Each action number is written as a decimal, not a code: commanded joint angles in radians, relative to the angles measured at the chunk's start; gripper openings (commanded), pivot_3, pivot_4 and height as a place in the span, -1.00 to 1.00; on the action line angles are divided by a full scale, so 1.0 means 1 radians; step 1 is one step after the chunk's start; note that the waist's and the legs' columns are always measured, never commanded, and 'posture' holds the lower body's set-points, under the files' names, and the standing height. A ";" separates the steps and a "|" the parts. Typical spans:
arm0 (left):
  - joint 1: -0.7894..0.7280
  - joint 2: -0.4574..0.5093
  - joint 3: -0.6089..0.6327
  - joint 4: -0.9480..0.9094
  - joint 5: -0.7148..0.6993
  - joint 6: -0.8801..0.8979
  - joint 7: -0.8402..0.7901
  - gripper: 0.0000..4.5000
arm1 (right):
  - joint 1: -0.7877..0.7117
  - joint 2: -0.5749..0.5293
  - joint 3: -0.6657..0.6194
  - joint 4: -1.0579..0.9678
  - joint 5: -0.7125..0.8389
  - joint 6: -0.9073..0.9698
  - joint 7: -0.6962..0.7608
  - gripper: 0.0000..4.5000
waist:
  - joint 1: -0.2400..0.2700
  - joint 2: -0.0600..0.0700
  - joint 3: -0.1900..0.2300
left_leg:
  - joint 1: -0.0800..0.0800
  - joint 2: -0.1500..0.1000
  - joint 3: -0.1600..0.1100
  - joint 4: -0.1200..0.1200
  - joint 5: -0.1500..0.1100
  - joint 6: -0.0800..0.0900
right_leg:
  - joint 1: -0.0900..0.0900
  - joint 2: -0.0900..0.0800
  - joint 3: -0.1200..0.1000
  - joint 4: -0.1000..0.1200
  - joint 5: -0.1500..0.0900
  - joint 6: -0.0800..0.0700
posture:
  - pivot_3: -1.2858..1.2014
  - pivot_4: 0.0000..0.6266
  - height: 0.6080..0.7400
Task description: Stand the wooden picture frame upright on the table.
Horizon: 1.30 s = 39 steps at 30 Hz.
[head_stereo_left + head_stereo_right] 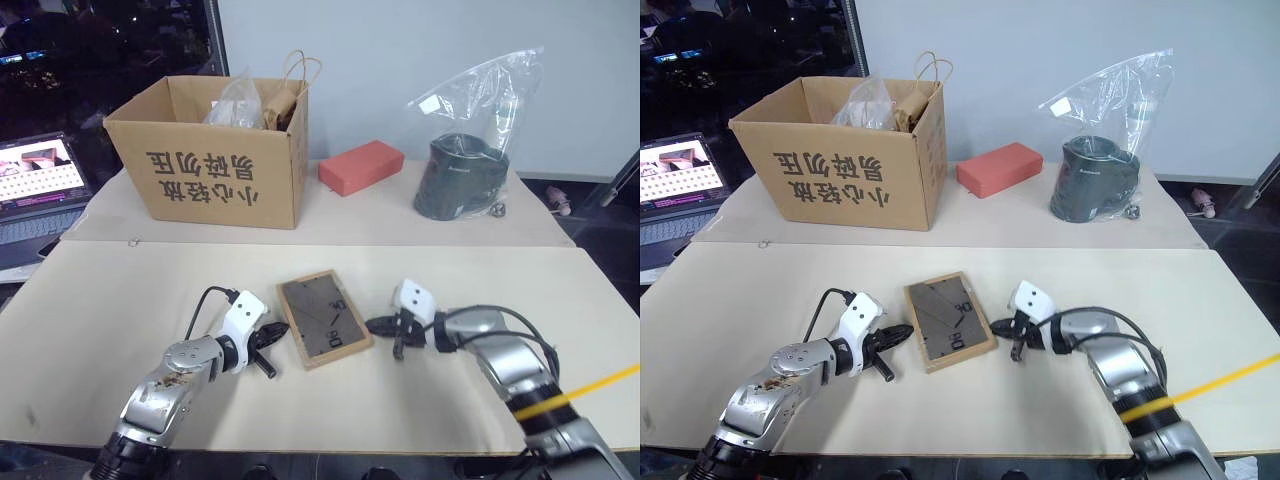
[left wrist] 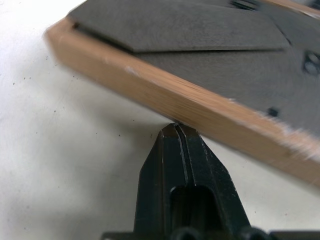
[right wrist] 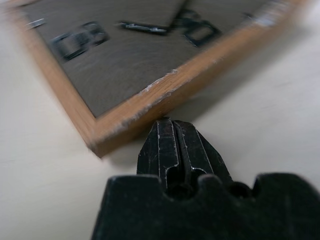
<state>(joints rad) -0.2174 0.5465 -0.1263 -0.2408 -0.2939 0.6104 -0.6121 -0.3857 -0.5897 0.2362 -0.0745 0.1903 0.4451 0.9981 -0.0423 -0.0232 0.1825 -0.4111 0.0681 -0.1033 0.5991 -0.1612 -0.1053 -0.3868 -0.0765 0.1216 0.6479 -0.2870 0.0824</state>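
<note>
At the far left we see a laptop with its screen lit, sitting off the table's left edge. Next along the back stands a cardboard box with printed characters on its side and bags poking out of the top. In front, our left gripper lies low over the table with its fingers pressed together, holding nothing; the tips sit right at the left wooden edge of the picture frame. The frame lies flat, back side up, near the middle of the table's front half, its dark backing and folded stand showing. A red block rests at the back, well apart from the frame. On the frame's right side, our right gripper points at the wooden edge, its fingers also closed on nothing, tips just at the rim. Farther right at the back sits a dark container inside a clear plastic bag.
</note>
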 commanded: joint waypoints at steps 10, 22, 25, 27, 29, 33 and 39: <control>0.064 0.073 0.161 0.052 -0.177 0.252 -0.095 -1.00 | 0.035 -0.062 -0.079 -0.150 0.033 0.113 -0.072 -0.97 | -0.029 0.000 -0.001 | 0.002 0.000 0.000 0.000 0.000 0.000 | 0.000 0.000 0.001 0.000 -0.003 0.005 | 0.03 -0.52 1.00; 0.001 -0.085 0.591 0.048 -0.847 1.004 0.140 0.47 | -0.130 -0.051 -0.034 0.205 -0.059 -0.150 -0.008 -1.00 | -0.028 -0.003 0.001 | 0.000 0.000 -0.001 0.000 0.000 0.000 | -0.001 0.000 0.000 0.001 -0.002 0.003 | 0.03 -0.52 1.00; -0.010 -0.207 0.571 0.046 -0.854 1.004 0.266 0.95 | -0.145 -0.028 -0.005 0.262 -0.073 -0.206 0.027 -1.00 | -0.024 -0.003 0.001 | 0.001 -0.001 -0.001 0.000 0.000 0.000 | 0.001 0.000 0.000 0.000 0.000 0.000 | 0.03 -0.52 1.00; -0.037 -0.272 0.581 0.063 -0.838 1.004 0.340 0.98 | -0.145 -0.006 0.009 0.271 -0.072 -0.220 0.040 -1.00 | -0.021 -0.003 0.001 | 0.001 -0.001 -0.001 0.001 0.000 0.000 | 0.001 0.000 0.000 0.001 0.000 0.000 | 0.03 -0.52 1.00; -0.062 -0.322 0.590 0.079 -0.829 1.004 0.388 0.98 | -0.137 0.014 0.020 0.261 -0.069 -0.223 0.052 -1.00 | -0.017 -0.003 0.000 | 0.004 -0.001 -0.001 0.001 0.000 0.000 | 0.004 0.000 0.000 0.001 0.001 0.000 | 0.03 -0.52 1.00; -0.099 -0.427 0.569 0.103 -0.823 1.004 0.463 0.98 | -0.113 0.056 0.040 0.218 -0.066 -0.217 0.059 -1.00 | -0.014 -0.003 0.000 | 0.006 -0.001 -0.002 0.006 0.000 0.000 | 0.009 0.000 -0.001 0.000 -0.001 0.006 | 0.03 -0.52 1.00; -0.152 -0.543 0.618 0.168 -0.831 1.003 0.529 0.98 | -0.097 0.088 0.033 0.192 -0.071 -0.192 0.041 -1.00 | -0.010 -0.005 -0.002 | 0.009 -0.002 -0.003 0.007 0.000 0.000 | 0.015 0.000 0.000 -0.002 -0.001 0.008 | 0.03 -0.52 1.00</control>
<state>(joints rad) -0.3687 0.0260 0.4923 -0.1122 -1.1294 1.5976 -0.1100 -0.4900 -0.5088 0.2629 0.1540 0.1116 0.2476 1.0376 -0.0525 -0.0278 0.1805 -0.4028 0.0656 -0.1066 0.6066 -0.1613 -0.1058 -0.3719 -0.0764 0.1212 0.6446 -0.2883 0.0903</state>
